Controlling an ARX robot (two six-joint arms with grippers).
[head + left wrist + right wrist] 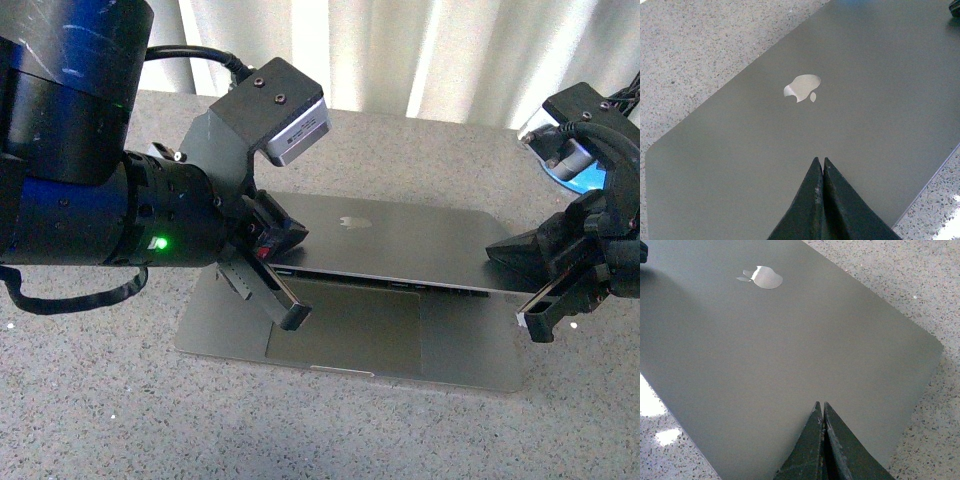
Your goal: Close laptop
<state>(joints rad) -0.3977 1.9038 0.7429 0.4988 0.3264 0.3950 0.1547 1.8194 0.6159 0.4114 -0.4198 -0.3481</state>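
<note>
The grey laptop (400, 245) lies on the speckled table with its lid partly lowered, leaving a wide gap above the trackpad (345, 325). The apple logo (802, 87) shows on the lid (765, 340). My left gripper (300, 232) is shut, its tip over the lid's left part (820, 161). At the lid's right edge sits my right gripper (492, 252), also shut, its tip over the lid surface (820, 405). Neither holds anything. Keys and screen are hidden under the lid.
A blue round lamp base (580, 178) stands behind my right arm at the far right. Pale curtains (400, 50) hang beyond the table's back edge. Bare speckled tabletop (100, 400) stretches in front of and left of the laptop.
</note>
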